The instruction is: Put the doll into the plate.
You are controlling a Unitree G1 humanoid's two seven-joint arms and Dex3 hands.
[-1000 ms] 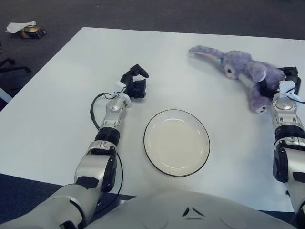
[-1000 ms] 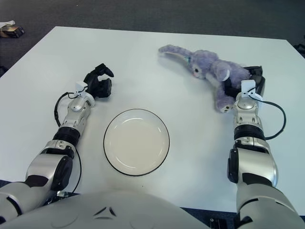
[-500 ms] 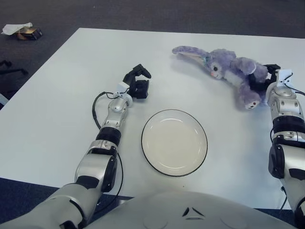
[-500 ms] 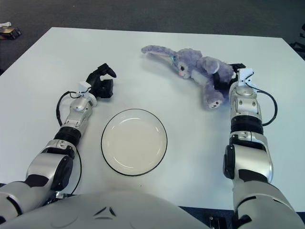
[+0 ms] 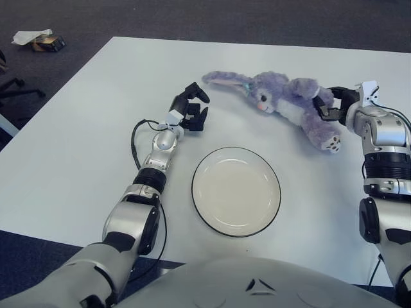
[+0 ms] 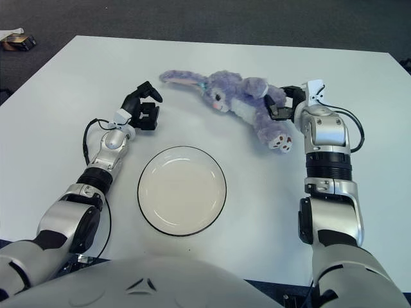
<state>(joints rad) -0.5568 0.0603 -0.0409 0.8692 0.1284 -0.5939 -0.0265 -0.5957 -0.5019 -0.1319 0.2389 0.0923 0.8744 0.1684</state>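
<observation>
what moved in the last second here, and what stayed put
The right hand, shut on the purple plush rabbit doll, has carried it leftward toward the table's middle; it now lies behind the round white black-rimmed plate. The left hand drifted slightly farther and rightward, fingers nearly closed. The plate stayed where it was, unfilled.

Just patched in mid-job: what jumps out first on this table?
The purple plush rabbit doll lying at the table's far middle, ears pointing left, with the right robot hand gripping its rear end. Nearer the robot sits the empty black-rimmed plate, and the left robot hand is beyond its left edge, holding nothing.
</observation>
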